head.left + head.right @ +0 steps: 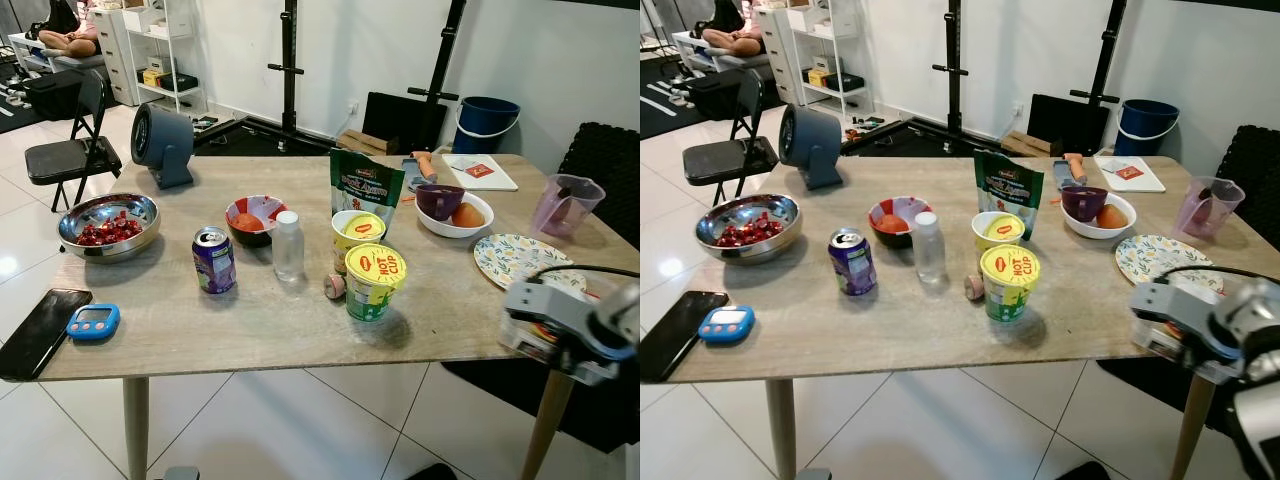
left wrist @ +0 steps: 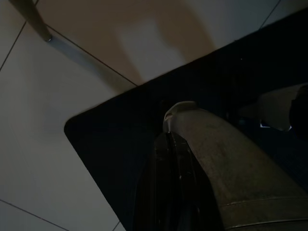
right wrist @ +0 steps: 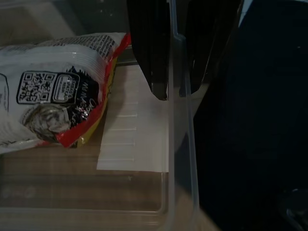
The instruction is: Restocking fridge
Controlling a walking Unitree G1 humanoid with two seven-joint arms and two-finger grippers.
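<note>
My right gripper (image 3: pixel 178 94) is shut across the thin wall of a clear plastic container (image 3: pixel 183 159), one finger inside and one outside. A red and white snack packet (image 3: pixel 53 101) lies inside it. In the eye views the container (image 1: pixel 520 338) sits at the table's near right corner, under my right wrist (image 1: pixel 575 330). On the wooden table (image 1: pixel 150 330) stand a purple can (image 1: pixel 214 260), a small water bottle (image 1: pixel 288 246), two noodle cups (image 1: pixel 374 282), and a green pouch (image 1: pixel 366 185). The left wrist view is dark, showing floor tiles and a black mat (image 2: pixel 120 144).
A steel bowl of red pieces (image 1: pixel 108 224), a red bowl (image 1: pixel 254 218), a white bowl with fruit (image 1: pixel 455 212), a patterned plate (image 1: pixel 515 258) and a pink jug (image 1: pixel 566 204) share the table. A phone (image 1: pixel 40 330) and blue timer (image 1: pixel 93 321) lie front left. A folding chair (image 1: pixel 68 150) stands left.
</note>
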